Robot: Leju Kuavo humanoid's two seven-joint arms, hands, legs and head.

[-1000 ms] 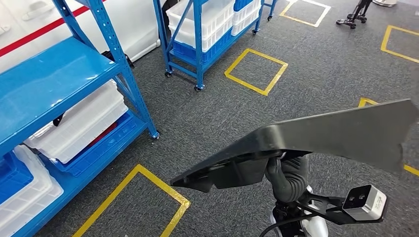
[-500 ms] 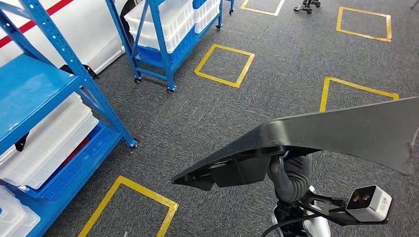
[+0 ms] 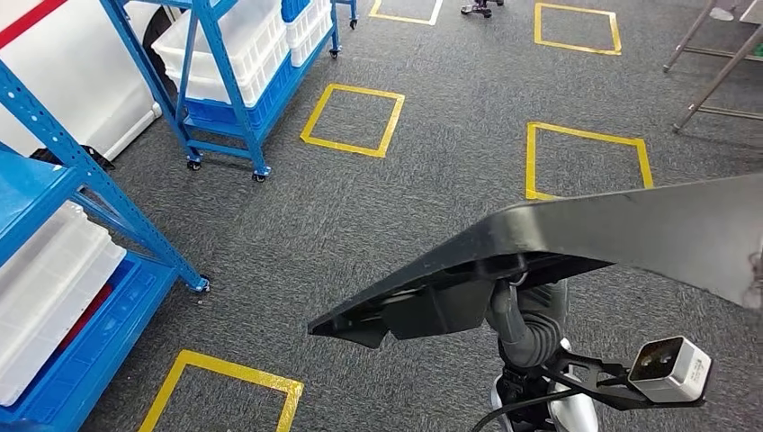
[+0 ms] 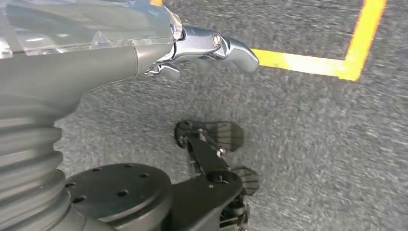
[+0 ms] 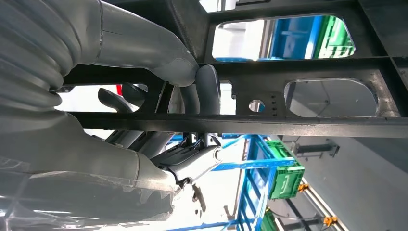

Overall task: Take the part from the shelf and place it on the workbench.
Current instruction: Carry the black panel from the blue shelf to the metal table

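Right hand (image 3: 526,319) of mine is wrapped around a rib on the underside of the long, flat black moulded part (image 3: 576,238), fingers (image 5: 208,94) hooked through its frame openings, carrying it out in front of my chest, tilted up toward my right. My left hand (image 4: 211,45) hangs at my side over the carpet, holding nothing; its fingers are straight and open.

Over the last second my whole view has swung: the blue steel shelf rack (image 3: 54,207) with its white plastic crates (image 3: 49,288) has slid off to the left edge, while the part sits in the same place against my body. So I judge that I am turning away from the shelf, pickup done, with the walk to the workbench ahead.

Left to right: that rack, a wheeled blue trolley rack (image 3: 234,81), dark grey carpet (image 3: 378,225) marked with yellow tape squares (image 3: 353,119), then grey metal legs (image 3: 715,67) at far right.
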